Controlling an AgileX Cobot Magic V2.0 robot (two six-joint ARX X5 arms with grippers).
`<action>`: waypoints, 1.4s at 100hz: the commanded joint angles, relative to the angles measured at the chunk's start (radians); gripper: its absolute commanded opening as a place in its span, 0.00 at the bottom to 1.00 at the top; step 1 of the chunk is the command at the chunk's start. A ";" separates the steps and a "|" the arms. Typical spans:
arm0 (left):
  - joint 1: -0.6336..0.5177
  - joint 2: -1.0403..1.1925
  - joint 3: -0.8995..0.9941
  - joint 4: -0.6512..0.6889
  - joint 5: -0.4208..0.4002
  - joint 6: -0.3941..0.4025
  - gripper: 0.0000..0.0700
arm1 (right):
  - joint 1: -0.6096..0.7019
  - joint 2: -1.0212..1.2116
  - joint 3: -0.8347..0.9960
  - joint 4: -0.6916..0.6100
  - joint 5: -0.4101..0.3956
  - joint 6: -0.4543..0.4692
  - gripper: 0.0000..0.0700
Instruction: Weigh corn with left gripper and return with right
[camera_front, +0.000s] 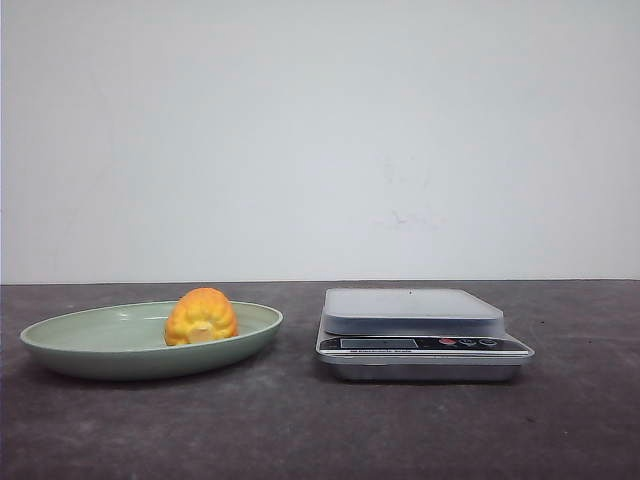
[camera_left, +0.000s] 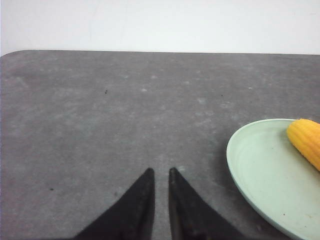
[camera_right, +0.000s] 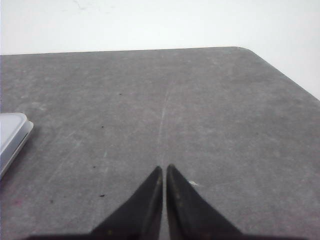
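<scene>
The corn, a stubby yellow-orange cob piece, lies in the pale green plate on the left of the dark table. A silver scale stands to the right of the plate, its platform bare. Neither gripper shows in the front view. In the left wrist view my left gripper hovers over bare table, its fingers nearly together with only a thin gap and nothing between them; the plate and the corn lie off to one side. My right gripper is shut and empty over bare table.
A corner of the scale shows at the edge of the right wrist view. A white wall stands behind the table. The table's rounded far corners show in both wrist views.
</scene>
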 joint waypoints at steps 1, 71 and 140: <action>0.002 -0.002 -0.018 -0.005 0.001 0.000 0.00 | 0.000 -0.002 -0.005 0.011 0.000 0.000 0.01; 0.002 -0.001 -0.018 -0.005 0.002 0.000 0.00 | 0.000 -0.002 -0.005 0.011 0.000 0.000 0.01; 0.002 -0.002 -0.018 -0.005 0.001 0.000 0.00 | 0.001 -0.002 -0.005 -0.003 -0.016 0.016 0.01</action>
